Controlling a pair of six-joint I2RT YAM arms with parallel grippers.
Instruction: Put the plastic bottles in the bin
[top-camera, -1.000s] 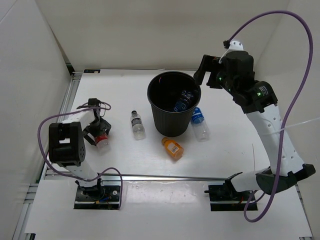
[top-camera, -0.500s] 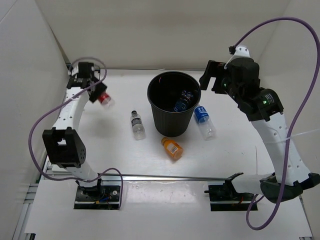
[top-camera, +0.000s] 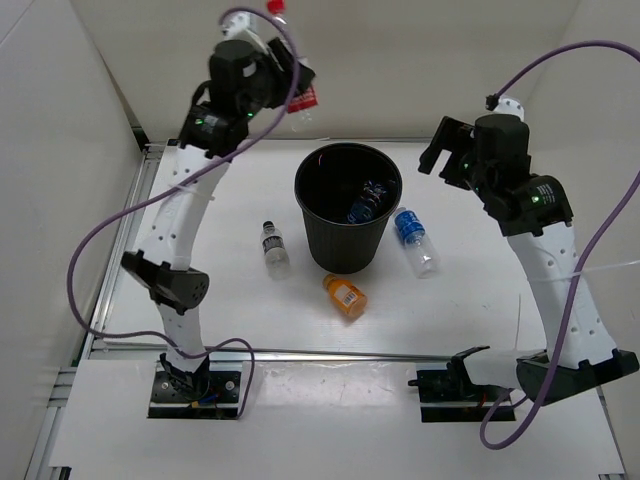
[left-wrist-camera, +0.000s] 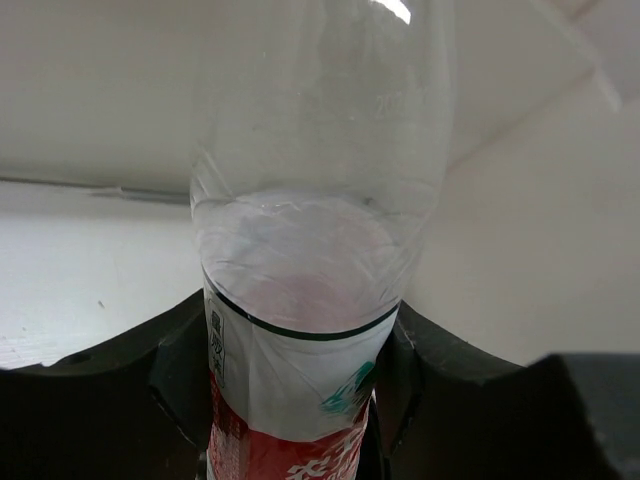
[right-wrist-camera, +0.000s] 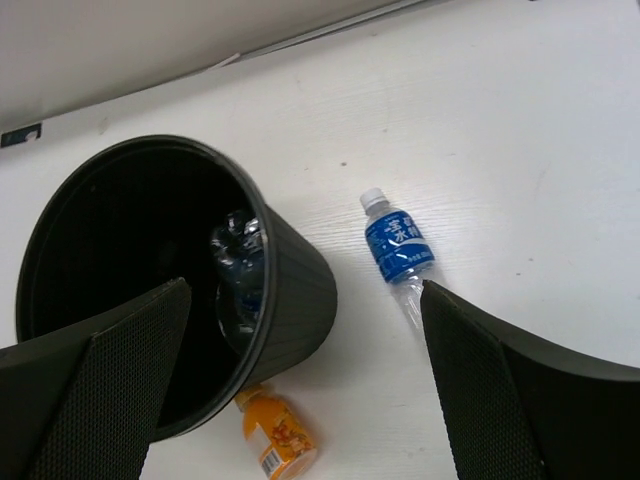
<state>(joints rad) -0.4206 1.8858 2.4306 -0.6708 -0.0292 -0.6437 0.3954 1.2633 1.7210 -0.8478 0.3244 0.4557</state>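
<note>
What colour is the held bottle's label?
The bottle's label: white above red, best seen in the left wrist view.

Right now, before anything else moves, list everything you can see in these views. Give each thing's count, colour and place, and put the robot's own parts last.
bin: one, black, upright mid-table.
blue-labelled bottles: two, clear; one inside the bin, the other lying on the table right of it.
dark-labelled bottle: one, clear with black cap, lying left of the bin.
orange bottle: one, orange, lying in front of the bin.
red-labelled bottle: one, clear, held in the air.
table: one, white.
cables: two, purple, one looping off each arm.
left arm: one, white and black, raised high; jaws shut on the red-labelled bottle.
right arm: one, white and black, right of the bin; jaws open, empty.
</note>
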